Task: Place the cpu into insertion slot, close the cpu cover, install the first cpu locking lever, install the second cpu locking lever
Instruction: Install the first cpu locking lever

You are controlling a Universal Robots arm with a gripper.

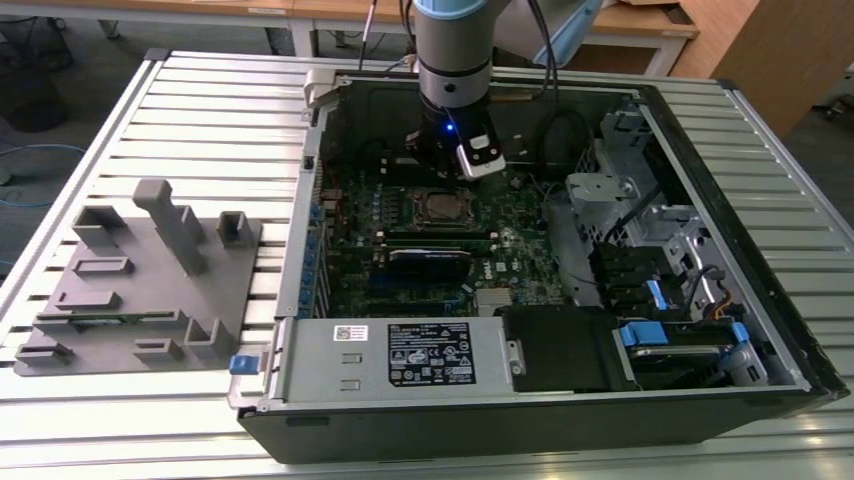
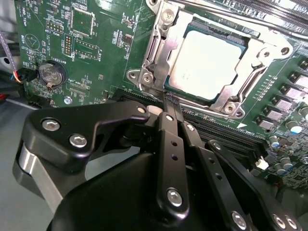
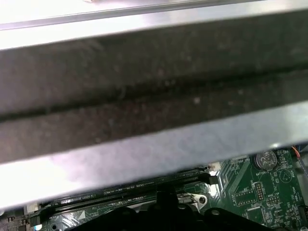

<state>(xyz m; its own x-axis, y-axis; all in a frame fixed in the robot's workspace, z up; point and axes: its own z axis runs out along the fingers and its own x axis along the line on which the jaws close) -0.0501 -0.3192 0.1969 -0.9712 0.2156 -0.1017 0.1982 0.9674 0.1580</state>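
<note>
Second wrist view: the gripper is seen clenched, its two black fingers meeting at the tips with nothing visible between them. The cpu is seated flat in its socket on the green motherboard, pale metal top facing up. The cpu cover is lowered, and its silvery frame borders the chip on all sides. The chip lies straight ahead of the fingertips, which are poised just beside the near corner of the cover rather than above the chip itself. No long axis is offered by the square chip; its edges are set parallel to the socket frame and to the long black memory slots passing between fingers and socket. Whether either locking lever is latched cannot be told. A coin cell is seated well apart, to one side.

Exterior view: the arm is lowered into the open computer case, ending close above the insertion slot near the board's centre.
</note>
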